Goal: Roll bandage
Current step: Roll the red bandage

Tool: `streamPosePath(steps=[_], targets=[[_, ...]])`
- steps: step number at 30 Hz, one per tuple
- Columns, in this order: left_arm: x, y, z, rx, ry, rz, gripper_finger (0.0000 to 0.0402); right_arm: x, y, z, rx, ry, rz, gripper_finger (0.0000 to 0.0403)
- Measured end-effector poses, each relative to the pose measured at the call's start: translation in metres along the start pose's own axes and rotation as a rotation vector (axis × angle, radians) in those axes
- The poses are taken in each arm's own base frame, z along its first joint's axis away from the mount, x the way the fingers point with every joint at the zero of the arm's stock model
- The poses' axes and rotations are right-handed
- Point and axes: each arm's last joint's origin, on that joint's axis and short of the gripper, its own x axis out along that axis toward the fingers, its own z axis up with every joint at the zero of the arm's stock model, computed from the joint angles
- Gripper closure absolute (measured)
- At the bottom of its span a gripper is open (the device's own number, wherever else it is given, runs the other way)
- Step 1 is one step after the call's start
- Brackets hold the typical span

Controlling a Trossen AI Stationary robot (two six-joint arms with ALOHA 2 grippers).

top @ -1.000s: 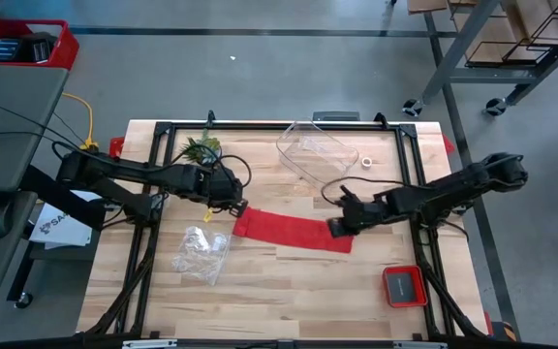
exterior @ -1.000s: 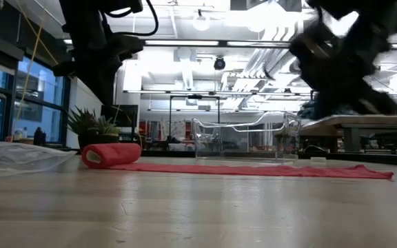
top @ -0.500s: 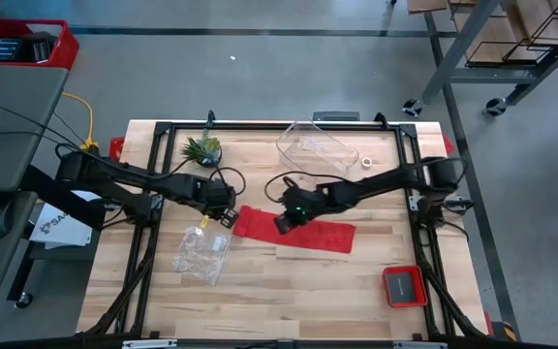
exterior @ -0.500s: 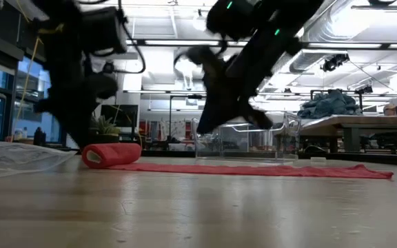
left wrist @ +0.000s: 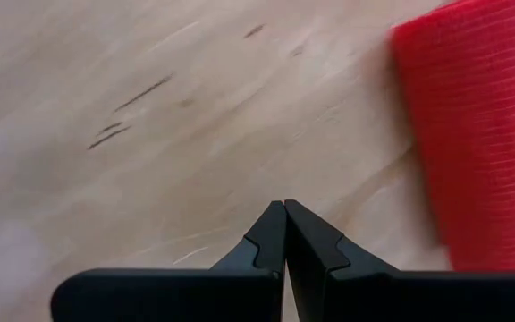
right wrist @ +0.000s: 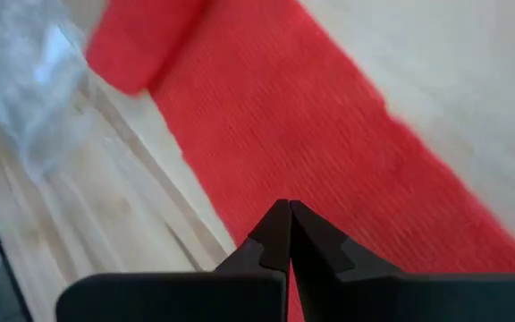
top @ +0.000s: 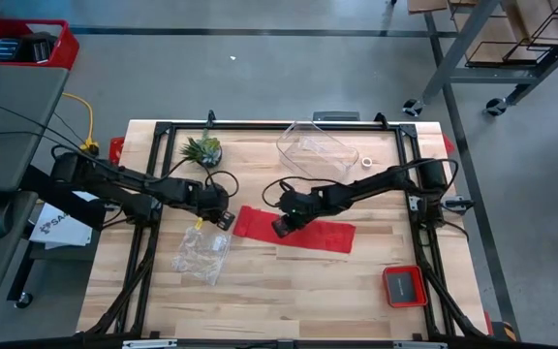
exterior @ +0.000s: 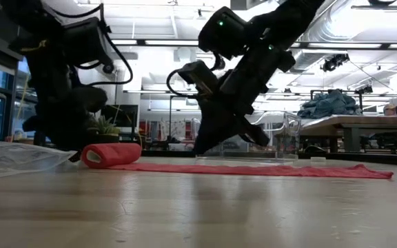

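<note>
The red bandage (top: 303,233) lies flat across the middle of the table. Its left end is wound into a small roll (exterior: 110,154) that rests on the wood, and the flat strip (exterior: 267,169) runs off to the right. My left gripper (top: 223,219) is shut and stands over bare wood just left of the roll; the left wrist view shows the shut gripper (left wrist: 285,219) with the roll (left wrist: 481,134) off to one side. My right gripper (top: 281,228) is shut, low over the flat strip (right wrist: 329,152) a little right of the roll (right wrist: 141,45). My right gripper's shut fingertips point down at the flat strip near its near edge (right wrist: 266,192), a little right of the roll. I cannot tell whether they touch the cloth. The strip lies flat on the table.
A crumpled clear plastic bag (top: 201,252) lies near the left gripper. A clear plastic container (top: 313,150), a small white ring (top: 366,162) and a small potted plant (top: 201,148) stand at the far side. A small red tray (top: 405,285) sits at the near right.
My right gripper has swept from the strip's right end toward the table's left, along the strip, and now stands low near the roll. My left gripper has drawn back a little from the roll toward the near-left. The bandage has stayed in place.
</note>
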Motion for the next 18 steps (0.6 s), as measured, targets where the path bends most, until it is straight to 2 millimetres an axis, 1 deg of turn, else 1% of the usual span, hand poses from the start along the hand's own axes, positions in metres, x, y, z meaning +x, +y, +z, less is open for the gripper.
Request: streamPosePath(steps=[4, 14, 18], targets=[[0.002, -0.005, 0.002, 0.01, -0.035, -0.075, 0.0401, 0.002, 0.0, -0.004, -0.006, 0.016, -0.01, 0.0403], [0.002, -0.005, 0.002, -0.012, -0.02, -0.085, 0.0401, 0.017, -0.009, -0.009, -0.007, 0.055, -0.055, 0.0403], [0.002, -0.006, 0.002, -0.014, -0.025, -0.103, 0.0401, 0.016, -0.009, -0.011, -0.033, 0.063, -0.068, 0.0403]])
